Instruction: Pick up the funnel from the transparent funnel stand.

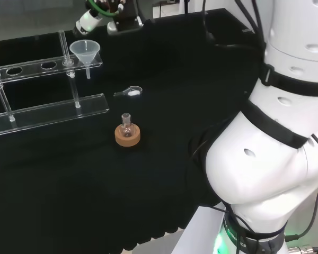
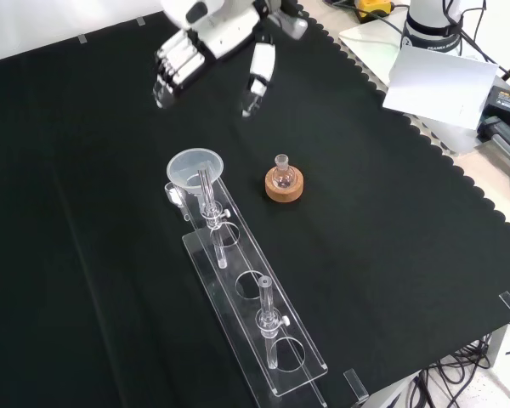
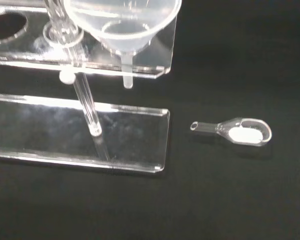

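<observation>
No readable text, label, number or sign appears on the clear plastic funnel, the transparent acrylic funnel stand, the small round glass flask on its cork ring, the clear glass scoop holding white powder, or the black cloth covering the bench.

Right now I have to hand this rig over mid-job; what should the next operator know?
Hand: open, holding nothing, hovering above the cloth beyond the stand's funnel end in the front view.
Clear plastic funnel: seated in the end hole of the transparent funnel stand, stem hanging through.
Nearby: small glass flask on a cork ring, clear scoop with white powder.
Done: nothing grasped.
Left: reach, grasp, lift the funnel.
</observation>
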You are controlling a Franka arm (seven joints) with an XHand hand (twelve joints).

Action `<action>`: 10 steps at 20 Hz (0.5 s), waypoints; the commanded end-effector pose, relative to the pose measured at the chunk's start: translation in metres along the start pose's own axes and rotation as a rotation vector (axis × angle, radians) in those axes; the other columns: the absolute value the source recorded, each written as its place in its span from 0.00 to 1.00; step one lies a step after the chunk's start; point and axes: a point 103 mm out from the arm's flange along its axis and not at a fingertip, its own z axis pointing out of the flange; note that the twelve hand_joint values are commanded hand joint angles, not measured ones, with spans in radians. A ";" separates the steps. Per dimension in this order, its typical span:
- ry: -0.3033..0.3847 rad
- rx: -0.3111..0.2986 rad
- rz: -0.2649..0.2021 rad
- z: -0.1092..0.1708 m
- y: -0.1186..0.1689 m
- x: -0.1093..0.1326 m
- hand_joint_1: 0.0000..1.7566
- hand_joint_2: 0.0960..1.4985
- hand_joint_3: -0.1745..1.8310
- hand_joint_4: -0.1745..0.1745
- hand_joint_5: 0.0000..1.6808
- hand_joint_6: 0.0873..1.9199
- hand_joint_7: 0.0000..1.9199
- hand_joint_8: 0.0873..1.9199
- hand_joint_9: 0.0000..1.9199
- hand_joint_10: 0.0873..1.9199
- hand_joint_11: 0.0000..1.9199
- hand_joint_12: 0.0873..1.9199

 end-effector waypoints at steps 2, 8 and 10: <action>-0.036 0.086 0.017 0.015 0.024 0.009 0.27 0.53 0.20 0.52 0.11 0.00 0.00 0.22 0.06 0.36 0.03 0.73; -0.062 0.145 0.003 0.019 0.033 0.017 0.32 0.48 0.20 0.53 0.11 0.00 0.00 0.20 0.06 0.38 0.06 0.75; -0.060 0.165 -0.008 0.021 0.036 0.019 0.35 0.47 0.20 0.53 0.11 0.00 0.00 0.18 0.06 0.39 0.07 0.76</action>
